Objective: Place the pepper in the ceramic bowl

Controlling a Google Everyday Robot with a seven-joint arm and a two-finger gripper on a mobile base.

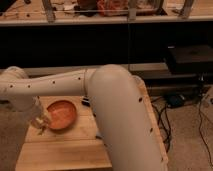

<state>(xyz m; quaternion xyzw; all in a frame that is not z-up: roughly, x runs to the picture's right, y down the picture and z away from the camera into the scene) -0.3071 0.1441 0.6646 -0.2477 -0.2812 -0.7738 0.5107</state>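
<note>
Gripper [41, 123] at lower left, raised near left rim of round orange-brown ceramic bowl [61, 114] on pale wooden table [65, 150]; grasp impossible to tell, pepper not made out, perhaps carried. Placing step probably; next, rightward over bowl, then release

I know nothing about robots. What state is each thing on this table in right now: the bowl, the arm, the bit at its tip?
ceramic bowl: upright on the table, nothing visible inside.
end effector: raised above the table, near the bowl's left rim.
arm: bent, reaching across the table toward the bowl.
wooden table: bears the bowl.
</note>
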